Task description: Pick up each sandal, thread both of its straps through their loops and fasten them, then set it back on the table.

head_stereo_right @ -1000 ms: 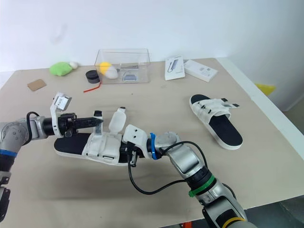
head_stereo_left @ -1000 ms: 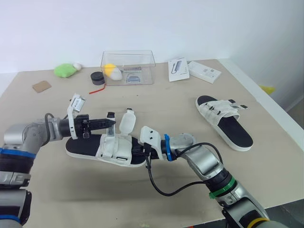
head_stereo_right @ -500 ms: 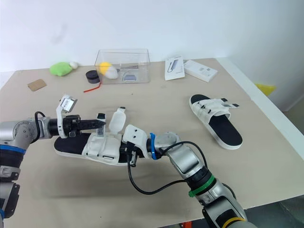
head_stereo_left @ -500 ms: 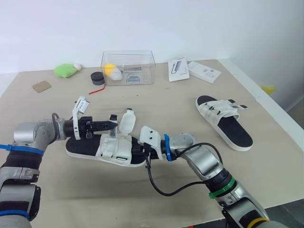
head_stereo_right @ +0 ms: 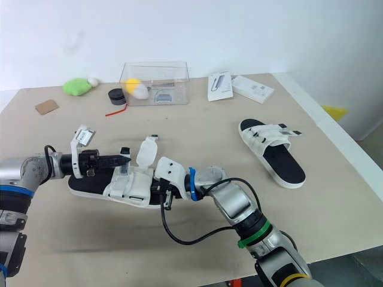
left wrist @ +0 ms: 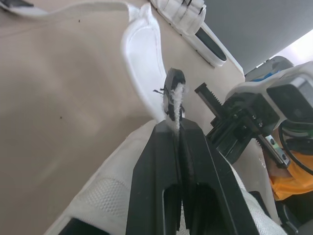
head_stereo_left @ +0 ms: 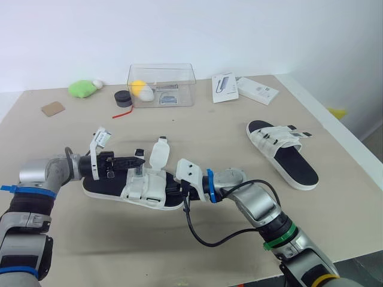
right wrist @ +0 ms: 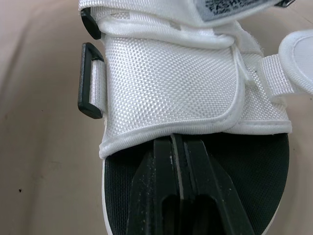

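Left eye view has the near sandal [head_stereo_left: 146, 186] lying flat on the table [head_stereo_left: 209, 119] towards its front left corner, with both arms reaching in over it from either side. In the left wrist view the left gripper [left wrist: 177, 126] is clamped on the narrow strap [left wrist: 174, 95], the white webbing and its black tip sticking out just past the fingertips, held up off the white upper. Just beside it the wide strap [head_stereo_left: 158, 154] stands upright and unfastened. In the right wrist view the right gripper [right wrist: 177, 142] lies on the black footbed with its fingers pressed together, tips tucked under the edge of the white upper; whether they pinch that edge cannot be told. A black loop [right wrist: 90, 81] sits at the side of the upper. The far sandal [head_stereo_left: 281, 149] lies flat near the right edge of the table, well apart from both arms. A clear box [head_stereo_left: 161, 84] stands near the back edge.
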`<control>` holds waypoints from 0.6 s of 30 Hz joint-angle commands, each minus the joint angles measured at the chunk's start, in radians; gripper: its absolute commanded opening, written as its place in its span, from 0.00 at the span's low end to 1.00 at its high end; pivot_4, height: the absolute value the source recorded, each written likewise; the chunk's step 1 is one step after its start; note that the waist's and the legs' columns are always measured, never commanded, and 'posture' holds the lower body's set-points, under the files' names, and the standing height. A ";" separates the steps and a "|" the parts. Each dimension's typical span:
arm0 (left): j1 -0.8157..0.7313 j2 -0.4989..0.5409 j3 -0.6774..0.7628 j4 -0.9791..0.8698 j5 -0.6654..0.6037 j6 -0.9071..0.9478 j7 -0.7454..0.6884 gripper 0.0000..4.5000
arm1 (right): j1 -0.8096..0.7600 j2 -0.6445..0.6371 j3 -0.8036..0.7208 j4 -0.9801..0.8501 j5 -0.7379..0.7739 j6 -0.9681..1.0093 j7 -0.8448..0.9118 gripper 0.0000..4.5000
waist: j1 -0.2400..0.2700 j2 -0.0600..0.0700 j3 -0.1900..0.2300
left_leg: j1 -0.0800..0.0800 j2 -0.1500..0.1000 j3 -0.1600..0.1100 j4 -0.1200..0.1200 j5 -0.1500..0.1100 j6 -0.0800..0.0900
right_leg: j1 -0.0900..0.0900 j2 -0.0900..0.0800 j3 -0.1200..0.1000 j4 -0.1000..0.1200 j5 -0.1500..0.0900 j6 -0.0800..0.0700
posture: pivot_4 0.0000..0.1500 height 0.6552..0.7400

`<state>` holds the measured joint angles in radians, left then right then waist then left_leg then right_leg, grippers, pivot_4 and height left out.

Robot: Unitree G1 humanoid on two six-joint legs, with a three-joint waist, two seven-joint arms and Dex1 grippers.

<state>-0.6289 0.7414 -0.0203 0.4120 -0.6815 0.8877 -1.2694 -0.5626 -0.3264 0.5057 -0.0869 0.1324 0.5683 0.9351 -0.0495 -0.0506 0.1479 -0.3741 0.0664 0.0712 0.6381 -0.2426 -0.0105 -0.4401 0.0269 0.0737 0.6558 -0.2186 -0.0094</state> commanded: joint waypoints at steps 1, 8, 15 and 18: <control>0.002 -0.001 0.018 0.006 0.029 -0.022 -0.011 0.01 | 0.028 -0.011 0.041 0.036 -0.028 0.041 -0.003 0.00 | 0.000 0.000 0.000 | 0.000 0.000 0.000 0.000 0.000 0.000 | 0.000 0.000 0.000 0.000 0.000 0.000 | 1.00 1.00; 0.018 -0.013 0.011 -0.008 0.069 -0.048 -0.008 0.01 | 0.028 -0.009 0.042 0.038 -0.029 0.037 -0.005 0.00 | 0.000 0.000 0.000 | 0.000 0.000 -0.001 0.000 0.000 0.000 | 0.000 0.000 0.000 0.001 0.000 0.000 | 1.00 1.00; 0.030 -0.011 0.020 0.006 0.103 -0.112 -0.017 0.01 | 0.026 -0.008 0.042 0.040 -0.028 0.030 -0.003 0.00 | 0.000 0.000 0.000 | 0.000 0.000 -0.002 0.000 0.000 0.000 | 0.000 0.000 -0.001 0.001 0.000 0.000 | 1.00 1.00; 0.030 -0.015 0.026 0.002 0.102 -0.114 -0.021 0.01 | 0.026 -0.008 0.043 0.041 -0.027 0.029 -0.001 0.00 | 0.000 0.000 0.000 | 0.000 0.000 -0.002 0.000 0.000 0.000 | 0.000 0.000 -0.001 0.001 0.000 0.000 | 1.00 1.00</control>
<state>-0.6023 0.7216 -0.0203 0.4138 -0.5922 0.7835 -1.2954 -0.5623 -0.3241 0.5063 -0.0853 0.1324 0.5682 0.9309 -0.0496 -0.0508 0.1478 -0.3741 0.0661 0.0688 0.6383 -0.2426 -0.0105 -0.4400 0.0270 0.0729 0.6569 -0.2188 -0.0098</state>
